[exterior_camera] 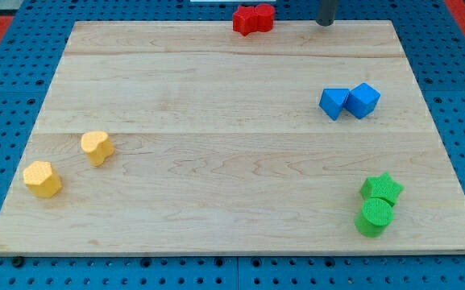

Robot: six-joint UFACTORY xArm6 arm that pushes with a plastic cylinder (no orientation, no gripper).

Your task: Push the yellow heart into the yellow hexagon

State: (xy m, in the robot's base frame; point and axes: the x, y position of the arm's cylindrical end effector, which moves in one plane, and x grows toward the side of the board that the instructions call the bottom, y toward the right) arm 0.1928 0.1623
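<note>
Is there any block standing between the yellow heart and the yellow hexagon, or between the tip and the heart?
No. The yellow heart and the yellow hexagon have only bare board between them. My tip is at the view's top edge, right of the red blocks; a straight line to the heart passes below them, over bare wood.

Pale matt wooden board [232,193]

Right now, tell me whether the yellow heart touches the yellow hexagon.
Apart. The camera view shows bare wood between the yellow heart and the yellow hexagon. My tip is at the view's top, far from both.
</note>
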